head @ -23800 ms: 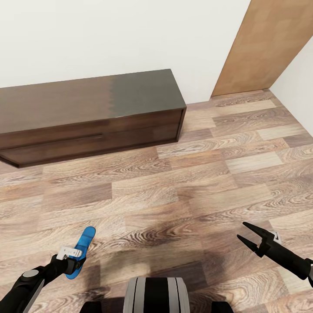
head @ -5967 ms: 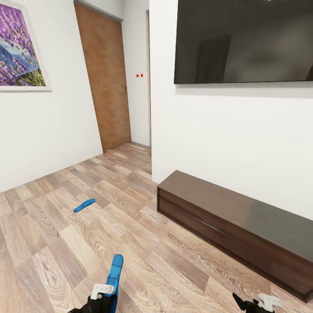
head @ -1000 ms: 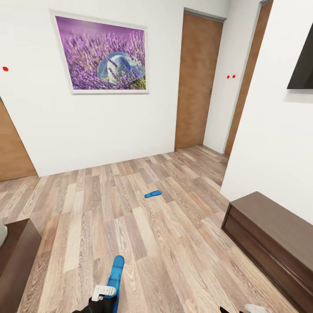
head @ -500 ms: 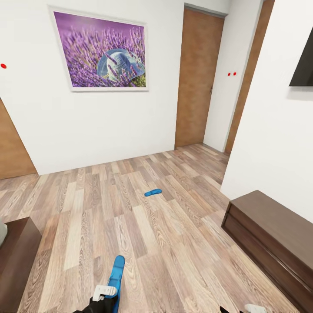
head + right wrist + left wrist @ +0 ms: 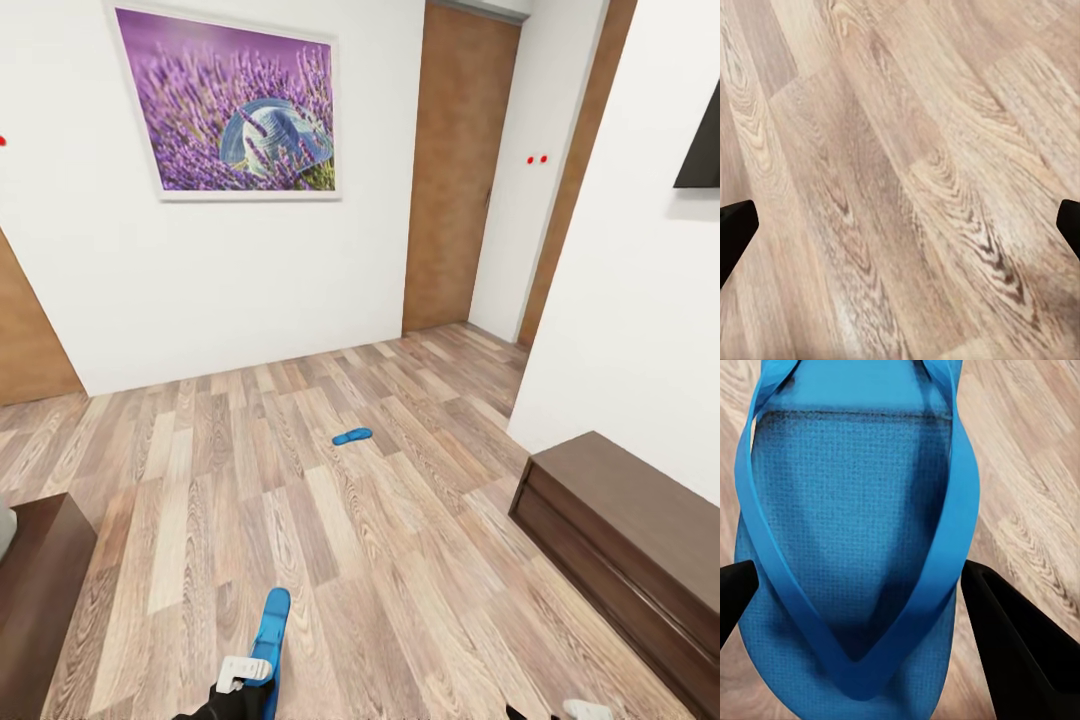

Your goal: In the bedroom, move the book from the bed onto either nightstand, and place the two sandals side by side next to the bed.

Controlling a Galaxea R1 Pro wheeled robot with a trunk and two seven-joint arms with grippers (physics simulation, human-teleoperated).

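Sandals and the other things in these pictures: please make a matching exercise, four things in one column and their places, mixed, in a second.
Things:
1. held sandal
2. second sandal
3. lavender picture
4. long cabinet

Places:
A. on the white wall
B. on the floor, mid-room
C. in the left claw
D. by the wall at the head view's right

Pairs: 1-C, 2-B, 3-A, 4-D

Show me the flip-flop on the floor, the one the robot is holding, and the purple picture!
Sandal on the floor [image 5: 352,437]: head view, middle of its blue sole.
Held sandal [image 5: 851,517]: left wrist view, middle of its sole, between the straps.
Purple picture [image 5: 230,110]: head view, its middle, on the wall.
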